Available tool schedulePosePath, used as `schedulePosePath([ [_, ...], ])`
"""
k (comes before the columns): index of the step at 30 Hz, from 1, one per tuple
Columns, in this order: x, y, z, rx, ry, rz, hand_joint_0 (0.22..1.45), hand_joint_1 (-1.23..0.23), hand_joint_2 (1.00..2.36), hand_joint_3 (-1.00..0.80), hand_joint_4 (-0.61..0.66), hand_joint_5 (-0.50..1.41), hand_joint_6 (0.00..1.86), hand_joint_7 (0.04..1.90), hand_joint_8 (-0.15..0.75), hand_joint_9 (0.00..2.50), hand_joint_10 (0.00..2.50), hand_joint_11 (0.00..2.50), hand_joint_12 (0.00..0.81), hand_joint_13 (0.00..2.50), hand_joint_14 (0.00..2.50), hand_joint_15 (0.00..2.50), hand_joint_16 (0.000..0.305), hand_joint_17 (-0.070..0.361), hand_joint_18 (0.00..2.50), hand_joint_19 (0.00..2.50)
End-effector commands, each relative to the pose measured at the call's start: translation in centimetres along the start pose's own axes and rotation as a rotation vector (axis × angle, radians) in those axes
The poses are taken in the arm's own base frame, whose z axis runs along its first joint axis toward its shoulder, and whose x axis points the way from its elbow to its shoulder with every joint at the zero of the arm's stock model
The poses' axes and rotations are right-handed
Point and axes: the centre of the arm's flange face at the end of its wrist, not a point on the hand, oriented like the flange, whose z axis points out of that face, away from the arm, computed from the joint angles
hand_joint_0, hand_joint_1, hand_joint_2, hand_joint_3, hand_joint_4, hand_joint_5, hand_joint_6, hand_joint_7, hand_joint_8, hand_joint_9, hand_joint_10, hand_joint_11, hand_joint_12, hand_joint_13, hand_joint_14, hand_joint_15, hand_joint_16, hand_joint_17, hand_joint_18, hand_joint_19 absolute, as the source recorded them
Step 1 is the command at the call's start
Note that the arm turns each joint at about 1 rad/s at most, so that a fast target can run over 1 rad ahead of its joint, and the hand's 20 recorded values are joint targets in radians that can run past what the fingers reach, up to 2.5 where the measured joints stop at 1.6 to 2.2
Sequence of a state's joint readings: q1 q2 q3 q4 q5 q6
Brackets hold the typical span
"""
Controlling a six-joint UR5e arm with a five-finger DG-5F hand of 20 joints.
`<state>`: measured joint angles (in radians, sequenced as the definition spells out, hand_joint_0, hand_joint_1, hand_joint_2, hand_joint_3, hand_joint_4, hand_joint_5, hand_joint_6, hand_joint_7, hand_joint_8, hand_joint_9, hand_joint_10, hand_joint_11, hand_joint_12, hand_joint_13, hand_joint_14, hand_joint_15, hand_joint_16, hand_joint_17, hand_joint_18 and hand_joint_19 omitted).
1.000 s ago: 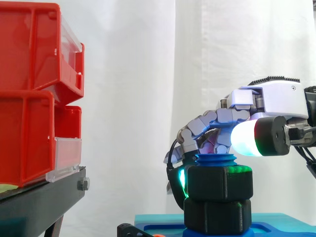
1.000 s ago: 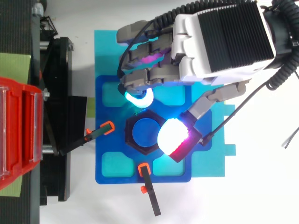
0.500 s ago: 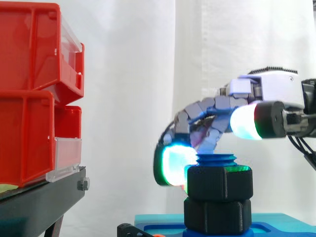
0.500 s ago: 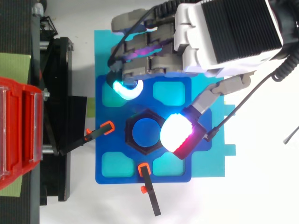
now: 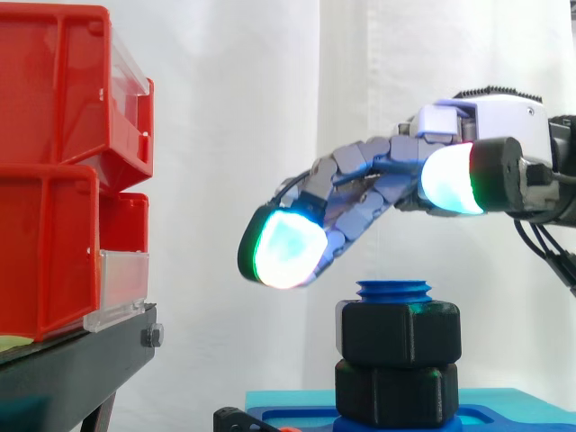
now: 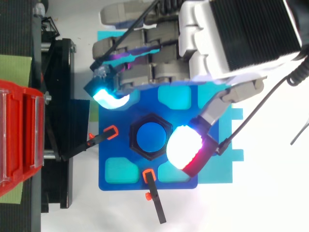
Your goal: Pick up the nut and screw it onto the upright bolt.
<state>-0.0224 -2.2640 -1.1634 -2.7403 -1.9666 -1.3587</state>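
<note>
My hand hovers spread and empty, pads above and to either side of the nut, which sits threaded on the blue bolt. If it needs tightening, I'd come straight down, centred over the bolt, and pinch opposite flats squarely before rotating.

Bent-fingered hand clear above black nut on upright blue bolt, red bins at left.
</note>
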Motion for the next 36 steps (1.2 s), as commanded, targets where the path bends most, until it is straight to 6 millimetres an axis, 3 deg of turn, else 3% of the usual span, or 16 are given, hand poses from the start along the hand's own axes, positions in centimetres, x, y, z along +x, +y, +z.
schedulePosePath([
  [1,1.3,0.8,0.2,0.017,0.005,0.003,0.46,-0.13,1.0,-0.5,0.19,-0.15,0.5,0.69,0.217,0.61,0.0,0.0,0.299,0.32,0.0,0.0,0.041,0.091,0.01,0.0],
  [5,2.3,1.8,0.7,0.014,-0.018,0.001,0.46,-0.12,1.0,-0.5,0.2,-0.15,0.5,0.7,0.22,0.6,0.0,0.0,0.301,0.31,0.0,0.0,0.041,0.092,0.0,0.0],
  [20,3.2,4.0,1.7,0.008,0.004,0.014,0.46,-0.1,1.0,-0.5,0.23,-0.11,0.5,0.89,0.239,0.62,0.0,0.0,0.307,0.34,0.0,0.0,0.042,0.094,0.03,0.0],
  [36,3.4,3.6,1.3,0.022,0.026,0.019,0.47,-0.11,1.0,-0.5,0.18,-0.08,0.5,1.08,0.254,0.68,0.0,0.0,0.302,0.41,0.0,0.0,0.041,0.091,0.09,0.0],
])
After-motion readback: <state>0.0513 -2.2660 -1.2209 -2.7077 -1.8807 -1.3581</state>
